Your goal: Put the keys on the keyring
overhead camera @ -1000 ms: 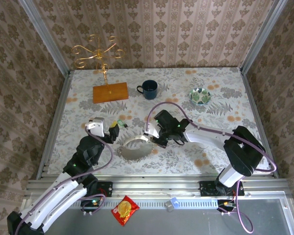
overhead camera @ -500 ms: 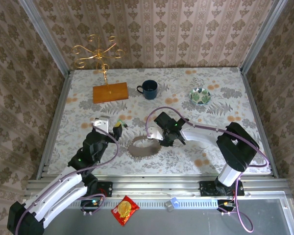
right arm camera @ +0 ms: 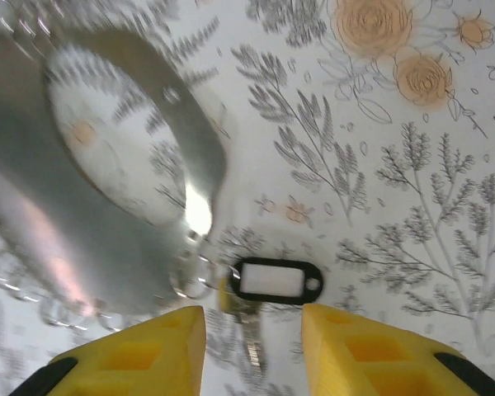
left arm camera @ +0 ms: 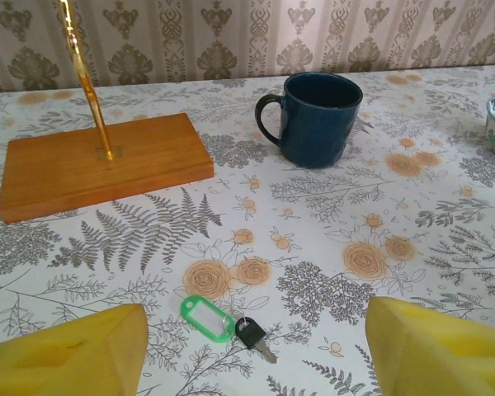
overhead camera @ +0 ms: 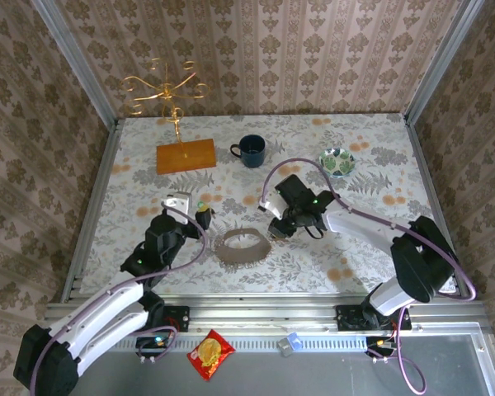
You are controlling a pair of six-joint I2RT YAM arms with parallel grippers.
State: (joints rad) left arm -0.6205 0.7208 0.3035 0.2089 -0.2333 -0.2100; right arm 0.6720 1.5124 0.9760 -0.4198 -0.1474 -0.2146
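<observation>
Top external: left pincer (overhead camera: 200,216) and right pincer (overhead camera: 274,229) flank the grey strap loop (overhead camera: 242,246) on the table (overhead camera: 355,247). Left wrist: fingers (left arm camera: 66,355) wide apart, empty; green-tagged key (left arm camera: 223,323) lies on the table between them, blue mug (left arm camera: 318,118) beyond. Right wrist: fingers (right arm camera: 132,359) apart, gripping nothing; black-tagged key (right arm camera: 274,282) lies at the keyring (right arm camera: 194,276), whether threaded on cannot be told

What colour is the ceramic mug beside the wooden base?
Dark blue mug, clearest in left wrist view.
</observation>
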